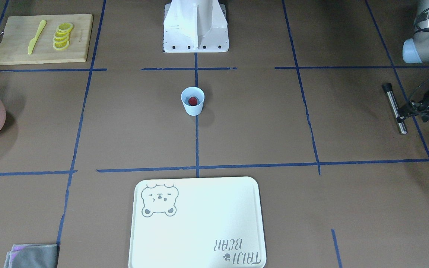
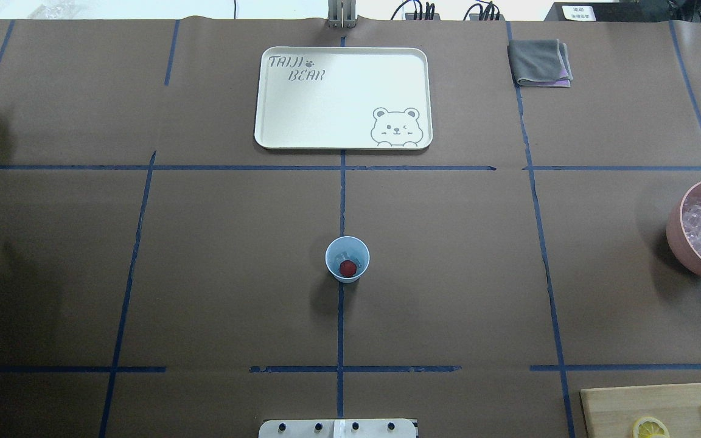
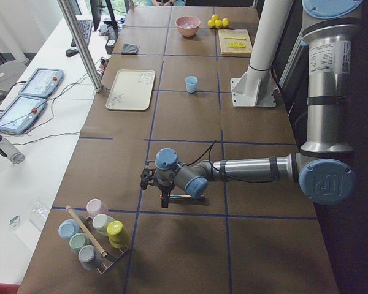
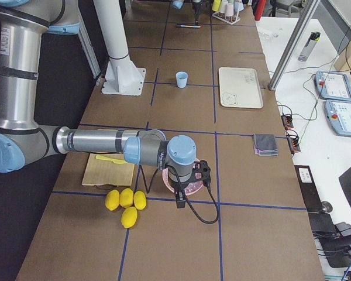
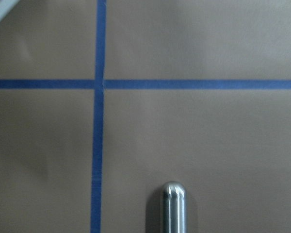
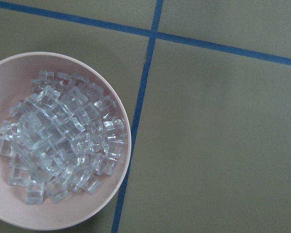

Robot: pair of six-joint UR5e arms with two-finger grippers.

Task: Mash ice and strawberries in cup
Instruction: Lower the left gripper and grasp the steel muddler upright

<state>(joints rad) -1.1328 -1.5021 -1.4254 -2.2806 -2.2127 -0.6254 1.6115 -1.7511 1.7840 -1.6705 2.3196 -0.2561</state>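
the pale tray at the far middle of the table carries the words "taiji bear" with a small paw print in one corner. a drawn bear face sits in the opposite corner. a white label at the table's far edge is too small to read.

the left gripper is low over the table, well to the side of the cup, with its fingertips at a metal rod that has a black end. the rod lies along the brown paper, and its rounded steel tip shows at the bottom of the left wrist view. whether the fingers are clamped on it or only set around it cannot be told. the right gripper hangs above the pink bowl and shows only in the side view. how far its fingers are parted cannot be told, and nothing is seen in them.

the light blue cup stands upright on the centre tape line, between the robot's base and the tray. inside it lies a red strawberry with a little ice beside it. the pink bowl is heaped with clear ice cubes. near it a wooden board holds a yellow knife and a row of lemon slices, with whole lemons just beside the board.
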